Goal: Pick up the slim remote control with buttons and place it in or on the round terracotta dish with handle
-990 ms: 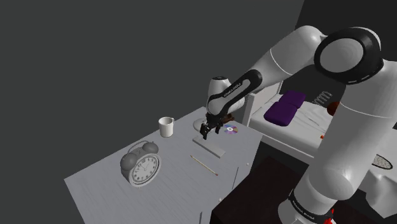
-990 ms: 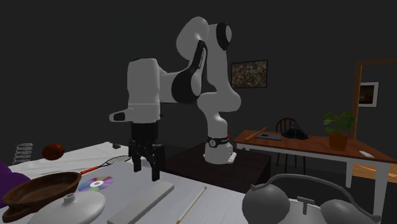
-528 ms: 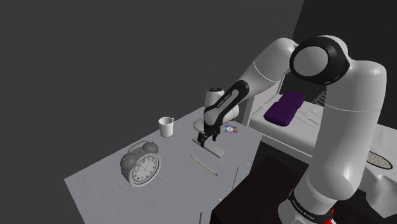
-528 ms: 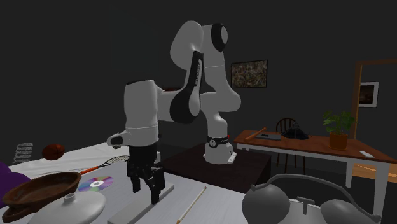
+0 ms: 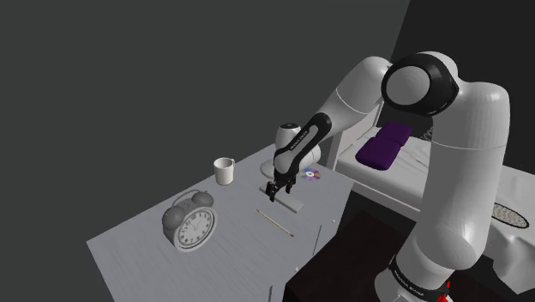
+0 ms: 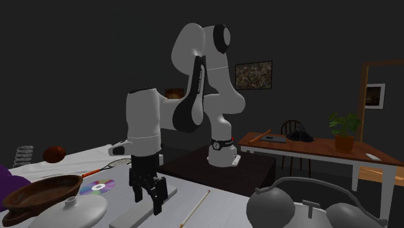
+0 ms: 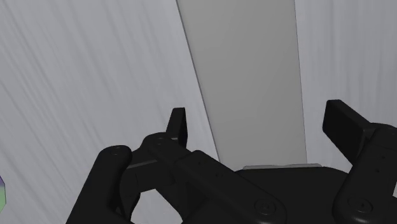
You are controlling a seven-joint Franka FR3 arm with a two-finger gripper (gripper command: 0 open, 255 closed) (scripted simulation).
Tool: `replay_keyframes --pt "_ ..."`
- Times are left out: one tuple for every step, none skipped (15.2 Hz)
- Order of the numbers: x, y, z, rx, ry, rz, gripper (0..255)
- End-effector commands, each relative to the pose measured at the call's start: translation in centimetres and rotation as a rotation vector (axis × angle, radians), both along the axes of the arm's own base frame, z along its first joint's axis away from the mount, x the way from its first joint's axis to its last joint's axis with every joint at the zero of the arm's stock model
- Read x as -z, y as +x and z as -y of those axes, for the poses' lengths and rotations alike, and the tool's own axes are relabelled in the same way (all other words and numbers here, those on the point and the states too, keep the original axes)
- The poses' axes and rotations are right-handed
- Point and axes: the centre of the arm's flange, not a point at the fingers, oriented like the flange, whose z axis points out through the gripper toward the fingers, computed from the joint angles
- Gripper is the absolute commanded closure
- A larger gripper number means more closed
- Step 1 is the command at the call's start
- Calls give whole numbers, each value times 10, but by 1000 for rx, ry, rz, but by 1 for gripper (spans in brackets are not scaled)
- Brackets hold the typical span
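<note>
Wrist view: the grey remote (image 7: 248, 83) lies between the spread jaws.

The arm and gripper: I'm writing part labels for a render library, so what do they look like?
The arm is built of smooth, rounded white shells with dark joints and a round black cap on one big joint. A black ring with red marks circles it near the base. The gripper is all black, with two flat, blocky fingers.
</note>
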Motion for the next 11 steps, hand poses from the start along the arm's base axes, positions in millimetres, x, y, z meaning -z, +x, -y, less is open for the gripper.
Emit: replay_keyframes --pt "0 0 0 0 0 0 0" --pt "0 0 0 0 0 0 0" --pt "0 0 0 0 0 0 0" --pt "0 0 0 0 0 0 255" --pt "0 0 0 0 0 0 255" --pt "0 0 0 0 0 0 255" --pt "0 0 0 0 0 0 255" --pt "0 0 0 0 0 0 255" --pt "0 0 0 0 0 0 255" --pt "0 0 0 0 0 0 255" --pt "0 0 0 0 0 0 255"
